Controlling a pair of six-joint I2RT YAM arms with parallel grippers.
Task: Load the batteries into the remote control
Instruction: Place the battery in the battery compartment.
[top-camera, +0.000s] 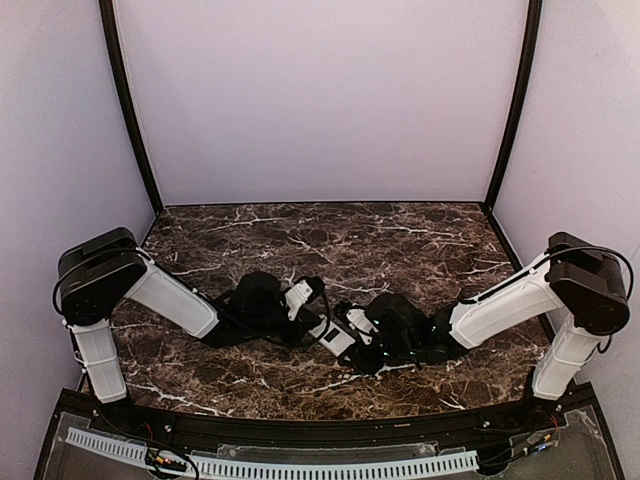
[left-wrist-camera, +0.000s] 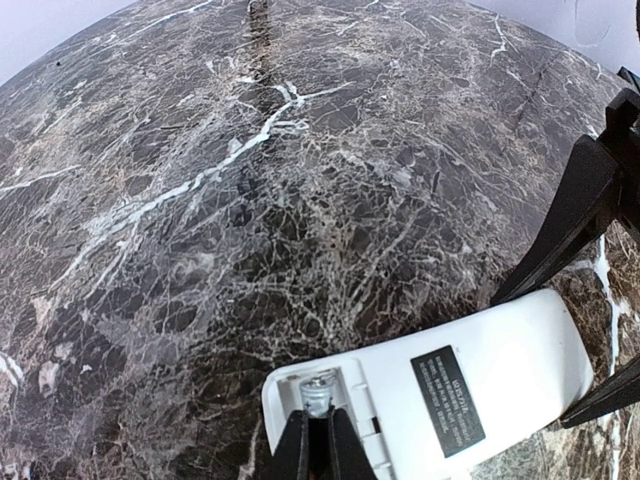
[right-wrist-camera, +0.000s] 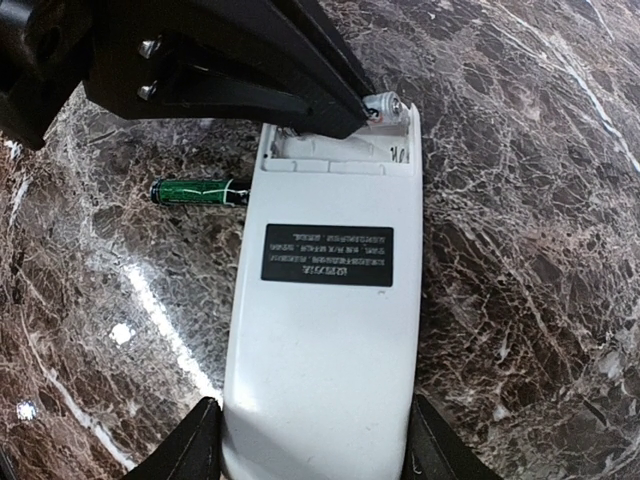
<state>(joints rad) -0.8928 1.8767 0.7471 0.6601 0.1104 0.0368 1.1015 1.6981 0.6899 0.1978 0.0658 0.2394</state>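
White remote control (right-wrist-camera: 320, 330) gripped by our right end effector (right-wrist-camera: 312, 445), we are risking jamming the left end effector's (left-wrist-camera: 318, 440) pinched battery (left-wrist-camera: 318, 388) askew.

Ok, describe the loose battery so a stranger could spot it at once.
Find the white remote control lying back-up on the dark marble table. Beside its open compartment end lies the battery. It is the only green cylinder there, bare on the stone.

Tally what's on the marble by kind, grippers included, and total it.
White rectangular remote control, back up: 1
Slim batteries: 2 (green battery lying beside the remote; silver-tipped battery at the remote's open end)
Black two-finger grippers: 2 (left gripper, right gripper)
Total: 5
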